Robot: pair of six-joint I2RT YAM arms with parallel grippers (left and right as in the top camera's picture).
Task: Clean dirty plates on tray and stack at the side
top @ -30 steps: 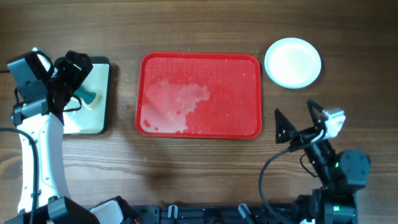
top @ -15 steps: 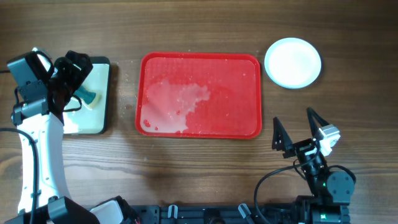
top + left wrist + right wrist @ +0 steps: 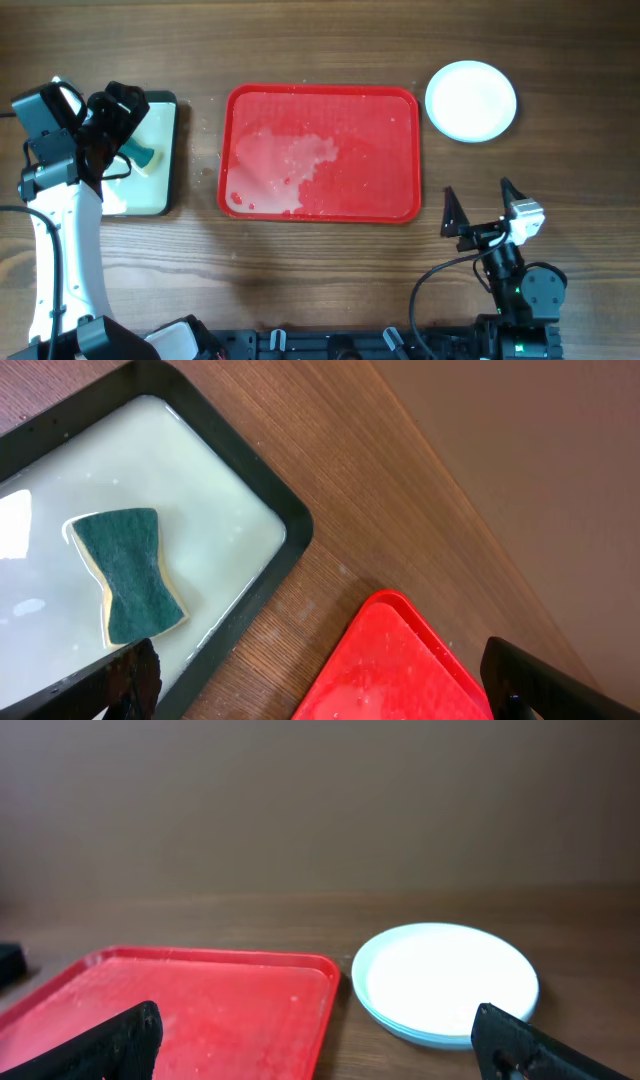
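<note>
The plates (image 3: 471, 100) stand stacked on the table at the back right, beside the red tray (image 3: 320, 150); the top one looks white, with pale blue rims under it in the right wrist view (image 3: 445, 982). The tray holds no plates, only a pale wet smear at its left front. My right gripper (image 3: 482, 215) is open and empty, near the front right of the table, pointing at the gap between tray (image 3: 190, 1010) and stack. My left gripper (image 3: 118, 125) is open and empty above the black-rimmed tray (image 3: 160, 150), with the red tray's corner (image 3: 400, 670) in its wrist view.
A green sponge (image 3: 125, 575) lies in the black-rimmed tray's (image 3: 270, 575) milky liquid at the far left. Small droplets or crumbs speckle the wood between the two trays. Bare wood lies in front of the red tray.
My right arm has drawn back toward the table's front edge and settled lower, gripper still open. The left arm, tray and plates have not moved.
</note>
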